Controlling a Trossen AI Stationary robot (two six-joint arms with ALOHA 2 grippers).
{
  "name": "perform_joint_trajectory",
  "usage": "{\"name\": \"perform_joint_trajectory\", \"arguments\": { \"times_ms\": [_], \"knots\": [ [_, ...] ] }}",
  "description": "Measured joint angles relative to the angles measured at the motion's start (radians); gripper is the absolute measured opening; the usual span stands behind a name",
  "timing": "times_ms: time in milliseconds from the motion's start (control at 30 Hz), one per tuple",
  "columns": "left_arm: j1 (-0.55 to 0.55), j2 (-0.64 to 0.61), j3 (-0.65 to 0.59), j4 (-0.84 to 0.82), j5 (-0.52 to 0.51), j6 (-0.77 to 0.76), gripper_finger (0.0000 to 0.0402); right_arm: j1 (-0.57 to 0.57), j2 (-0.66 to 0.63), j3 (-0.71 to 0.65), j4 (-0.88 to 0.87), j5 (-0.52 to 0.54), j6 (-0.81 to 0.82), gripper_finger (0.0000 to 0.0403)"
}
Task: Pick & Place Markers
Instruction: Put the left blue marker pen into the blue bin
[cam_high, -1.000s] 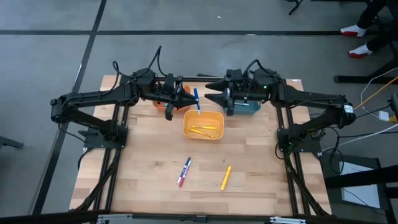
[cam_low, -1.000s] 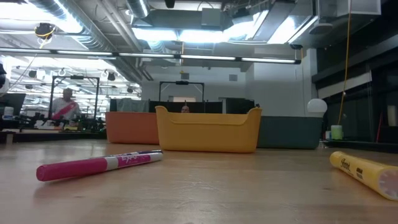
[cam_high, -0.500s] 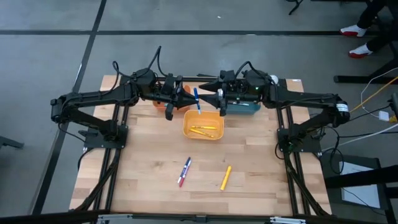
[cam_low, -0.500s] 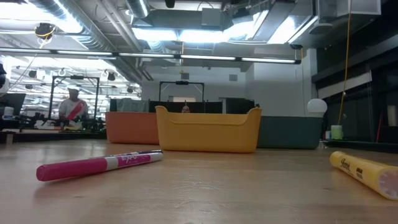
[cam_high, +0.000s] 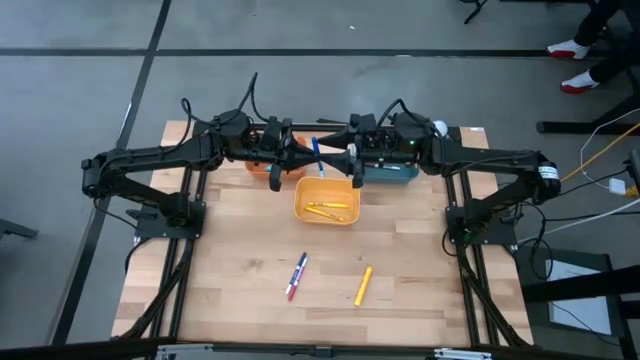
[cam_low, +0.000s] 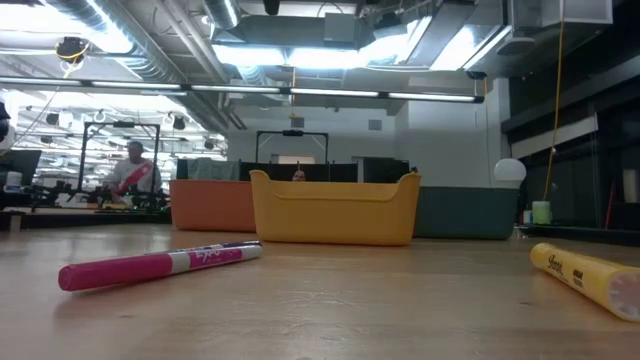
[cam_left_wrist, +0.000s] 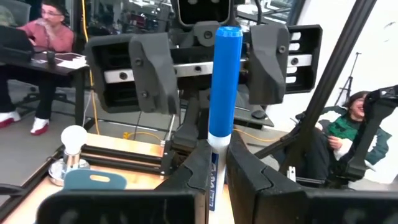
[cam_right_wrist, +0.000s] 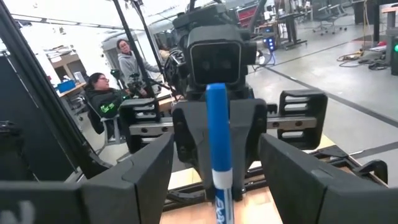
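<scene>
High view: three loose markers (cam_high: 298, 275).

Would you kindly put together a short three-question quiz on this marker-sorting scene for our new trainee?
1. True or false: the left gripper is shut on the blue marker.
2. Which bin holds yellow markers? A) orange B) yellow C) teal
3. Fill in: the right gripper faces the held marker with its jaws ____.

Key: 1 true. 2 B. 3 open.
</scene>
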Motion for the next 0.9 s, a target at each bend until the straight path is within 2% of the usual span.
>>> {"name": "perform_joint_trajectory", "arguments": {
  "times_ms": [700,800,900],
  "knots": [
    [-0.015,0.000,0.000,0.008,-0.003,-0.001,0.0023,0.000,0.031,0.000,0.043,0.000,-0.019,0.0233],
    [-0.015,0.000,0.000,0.008,-0.003,-0.003,0.0023,0.000,0.031,0.000,0.043,0.000,-0.021,0.0217],
    [-0.015,0.000,0.000,0.008,-0.003,-0.003,0.0023,0.000,0.031,0.000,0.044,-0.006,-0.018,0.0182]
  ]
}}
